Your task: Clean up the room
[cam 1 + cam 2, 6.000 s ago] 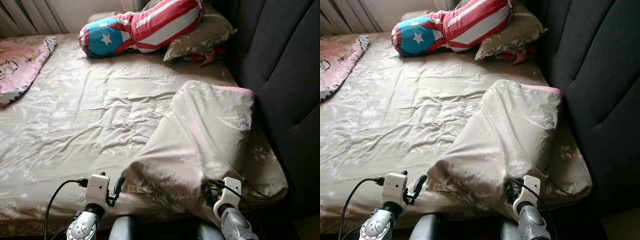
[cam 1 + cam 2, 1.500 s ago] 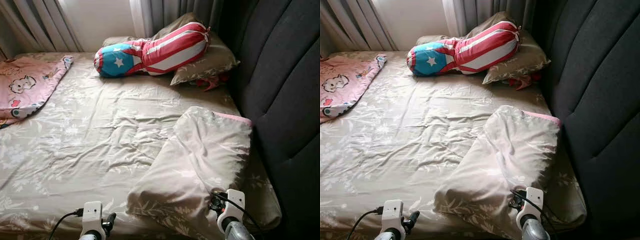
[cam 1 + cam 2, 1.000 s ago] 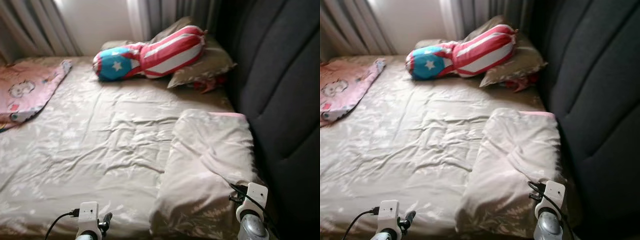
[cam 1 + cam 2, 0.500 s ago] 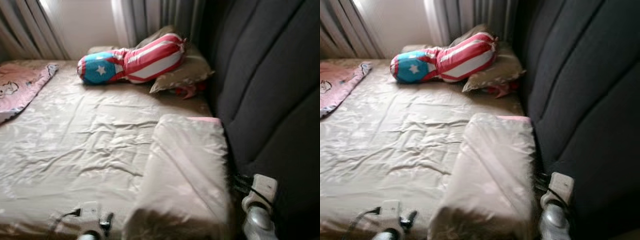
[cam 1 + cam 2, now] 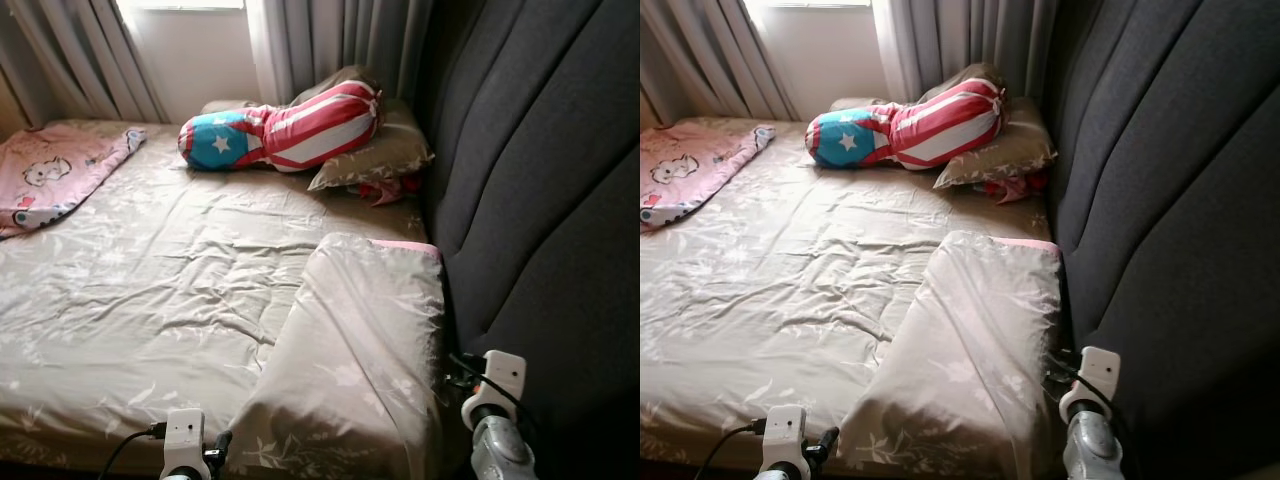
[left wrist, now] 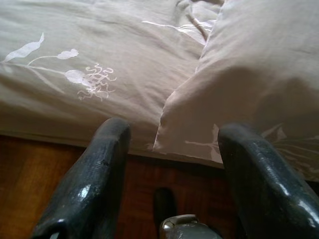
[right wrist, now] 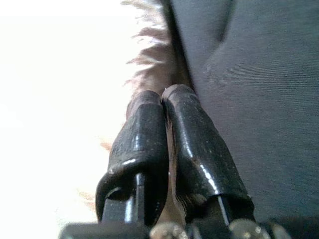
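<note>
Pillow [image 5: 355,360]: lies on the bed [image 5: 140,290], long side against the dark headboard [image 5: 540,200], near end at the bed's front edge. Judged light, soft, floppy; cover gathers easily, so a corner or seam is the likely hold.

Right gripper [image 7: 167,107]: fingers pressed together, a thin strip of pale cloth seemingly nipped between them, at the pillow's headboard-side edge.

Left gripper [image 6: 174,137]: fingers apart, just short of the pillow's near corner, not touching.
</note>
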Tool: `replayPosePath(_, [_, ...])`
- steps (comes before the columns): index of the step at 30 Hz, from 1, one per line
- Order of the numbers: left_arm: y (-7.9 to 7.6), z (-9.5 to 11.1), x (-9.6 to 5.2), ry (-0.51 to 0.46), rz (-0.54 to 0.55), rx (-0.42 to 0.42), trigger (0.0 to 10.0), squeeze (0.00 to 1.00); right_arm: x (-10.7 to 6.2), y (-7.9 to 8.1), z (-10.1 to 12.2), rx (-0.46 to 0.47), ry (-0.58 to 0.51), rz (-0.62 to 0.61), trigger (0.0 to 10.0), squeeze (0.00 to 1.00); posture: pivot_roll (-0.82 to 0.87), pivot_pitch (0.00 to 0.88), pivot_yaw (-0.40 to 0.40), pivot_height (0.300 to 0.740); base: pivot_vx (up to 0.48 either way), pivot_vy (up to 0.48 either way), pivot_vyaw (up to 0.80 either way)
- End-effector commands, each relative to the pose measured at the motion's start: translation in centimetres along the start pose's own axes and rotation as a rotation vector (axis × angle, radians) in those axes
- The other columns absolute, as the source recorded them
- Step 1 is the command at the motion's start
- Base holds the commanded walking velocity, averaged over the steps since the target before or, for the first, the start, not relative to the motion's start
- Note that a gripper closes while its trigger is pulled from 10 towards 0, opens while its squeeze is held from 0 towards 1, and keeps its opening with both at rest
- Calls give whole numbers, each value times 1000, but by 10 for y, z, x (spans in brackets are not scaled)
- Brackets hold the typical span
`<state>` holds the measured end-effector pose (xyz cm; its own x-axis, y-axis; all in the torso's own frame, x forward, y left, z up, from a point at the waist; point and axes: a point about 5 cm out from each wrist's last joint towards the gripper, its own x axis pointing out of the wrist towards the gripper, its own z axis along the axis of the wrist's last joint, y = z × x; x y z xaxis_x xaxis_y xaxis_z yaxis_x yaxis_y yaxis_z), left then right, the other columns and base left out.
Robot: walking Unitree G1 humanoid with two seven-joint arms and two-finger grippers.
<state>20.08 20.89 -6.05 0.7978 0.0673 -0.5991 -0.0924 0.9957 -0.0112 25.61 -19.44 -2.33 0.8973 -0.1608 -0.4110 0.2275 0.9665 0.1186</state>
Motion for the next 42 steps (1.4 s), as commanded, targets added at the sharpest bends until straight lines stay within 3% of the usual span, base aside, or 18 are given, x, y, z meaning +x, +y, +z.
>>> replayPosePath(1, [0,-2,0,9,-4,1,10000,0,1,0,3,8,-12,7,10000,0,-13,41,-35,740,0,0,0])
replayPosePath(18, [-2,-6,-1,34,-13,-12,10000,0,-4,13,-9,17,31,65,10000,0,-11,43,-35,740,0,-24,0])
replayPosePath(42, [-4,-9,-2,54,-20,-1,10000,0,-7,16,-20,20,97,76,10000,0,-8,16,-30,740,0,480,0])
